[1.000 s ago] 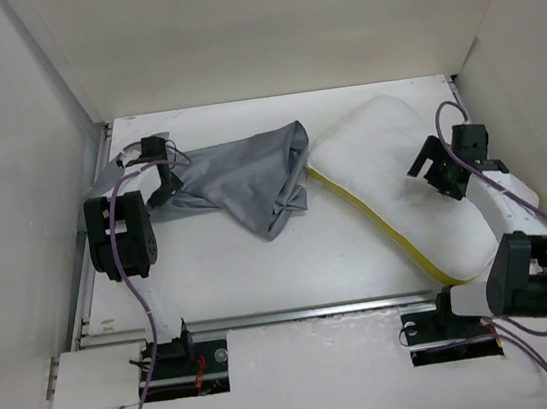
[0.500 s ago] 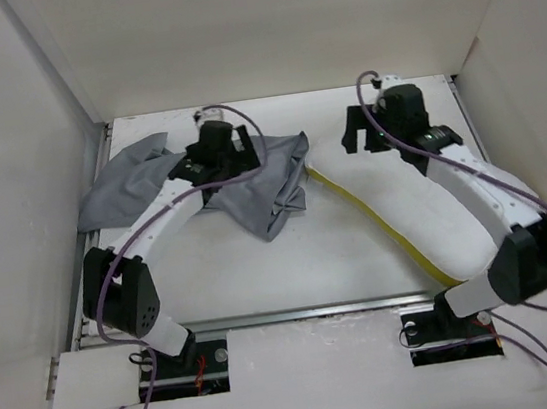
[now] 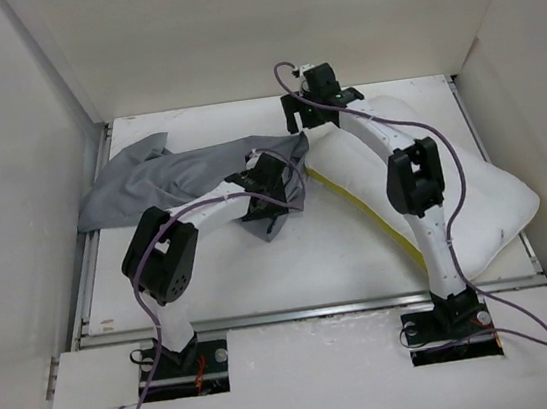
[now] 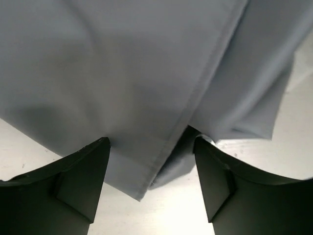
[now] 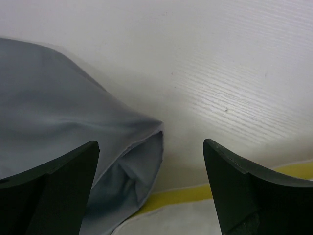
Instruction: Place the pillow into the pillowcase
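White table (image 3: 263, 276) under everything, walls on three sides. On its right half, pillow (image 3: 476, 208), lying slantwise from far middle to near right, with yellow piping along the left edge. On the far left, grey pillowcase (image 3: 169, 173), flat and wrinkled, reaching toward the middle, its right end just beside the pillow's far corner. Left gripper (image 3: 274, 192) low over that right end, jaws apart, one on each side of a hemmed fold of cloth, not clamped on it. Right gripper (image 3: 311, 109) at far middle, over the spot where the pillowcase's open end comes close to the piping, jaws wide apart, nothing between them.
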Robot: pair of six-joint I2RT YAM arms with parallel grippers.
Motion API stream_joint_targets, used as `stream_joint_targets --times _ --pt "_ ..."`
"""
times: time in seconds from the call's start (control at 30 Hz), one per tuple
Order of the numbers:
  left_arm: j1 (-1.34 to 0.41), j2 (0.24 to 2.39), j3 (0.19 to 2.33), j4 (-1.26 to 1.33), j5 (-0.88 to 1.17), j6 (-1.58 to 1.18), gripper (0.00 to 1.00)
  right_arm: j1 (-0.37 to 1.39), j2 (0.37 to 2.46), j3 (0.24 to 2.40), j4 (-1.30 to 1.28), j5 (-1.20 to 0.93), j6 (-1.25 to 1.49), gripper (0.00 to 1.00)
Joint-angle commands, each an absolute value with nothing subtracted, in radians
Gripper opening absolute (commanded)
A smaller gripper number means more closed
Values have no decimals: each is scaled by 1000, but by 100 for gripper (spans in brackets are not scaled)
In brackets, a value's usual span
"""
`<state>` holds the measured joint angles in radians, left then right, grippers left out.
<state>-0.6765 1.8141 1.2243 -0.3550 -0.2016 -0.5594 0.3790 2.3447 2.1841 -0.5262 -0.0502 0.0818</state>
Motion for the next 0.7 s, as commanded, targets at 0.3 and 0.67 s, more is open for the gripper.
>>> stream_joint_targets --times 0.3,0.67 --pt "-650 1936 1400 -548 -371 -627 0 377 2537 2350 -627 -164 55 56" --pt "-650 1532 1401 -888 -718 -791 0 408 2064 2108 -468 -285 46 0"
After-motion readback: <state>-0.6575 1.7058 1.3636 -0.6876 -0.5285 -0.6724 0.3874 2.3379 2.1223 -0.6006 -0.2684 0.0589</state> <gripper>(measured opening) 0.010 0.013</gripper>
